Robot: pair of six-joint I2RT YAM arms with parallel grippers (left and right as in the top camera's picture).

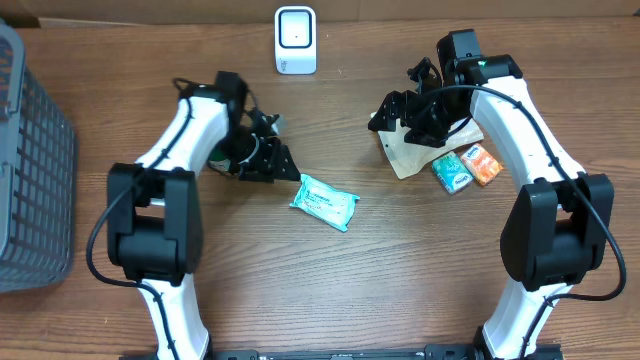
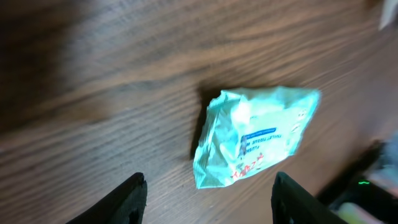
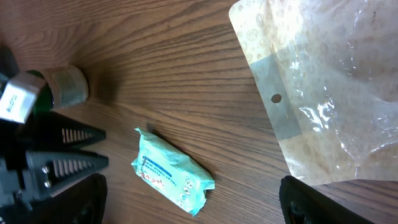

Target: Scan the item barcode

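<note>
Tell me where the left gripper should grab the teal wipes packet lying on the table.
Come from straight above and pinch the teal wipes packet across its short width, near the middle. It lies flat on the table, long axis diagonal, so the open left gripper should probably straddle the two long edges.

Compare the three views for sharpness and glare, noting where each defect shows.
Left wrist view: blurred towards the edges, the tissue pack fairly sharp but its print hard to read. Right wrist view: sharp, with glare on the crinkled plastic bag. Overhead view: crisp and evenly lit.
</note>
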